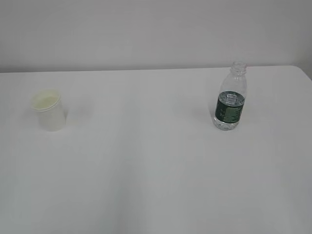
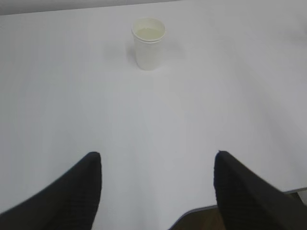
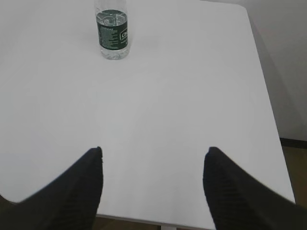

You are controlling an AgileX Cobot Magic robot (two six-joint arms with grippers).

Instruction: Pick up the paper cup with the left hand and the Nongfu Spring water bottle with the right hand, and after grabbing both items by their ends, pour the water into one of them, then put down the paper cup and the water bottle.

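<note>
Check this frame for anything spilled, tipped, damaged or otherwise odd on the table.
Nothing stands out. The small white tapered paper cup stands upright at the left, and the small clear plastic bottle with the dark green label stands upright at the right, uncapped, well apart. The white table shows no puddle or drips. Both grippers' jaws are open, holding nothing.

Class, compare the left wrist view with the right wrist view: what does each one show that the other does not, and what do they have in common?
Only the left wrist view shows the paper cup, standing upright and far ahead of the open left gripper. Only the right wrist view shows the C'estbon water bottle, upright, with its neck cut off by the frame's top edge, well ahead of the open right gripper; it also shows the table's right edge and some floor beyond. Both share the white table and two dark fingertips at the bottom, spread apart and holding nothing.
</note>
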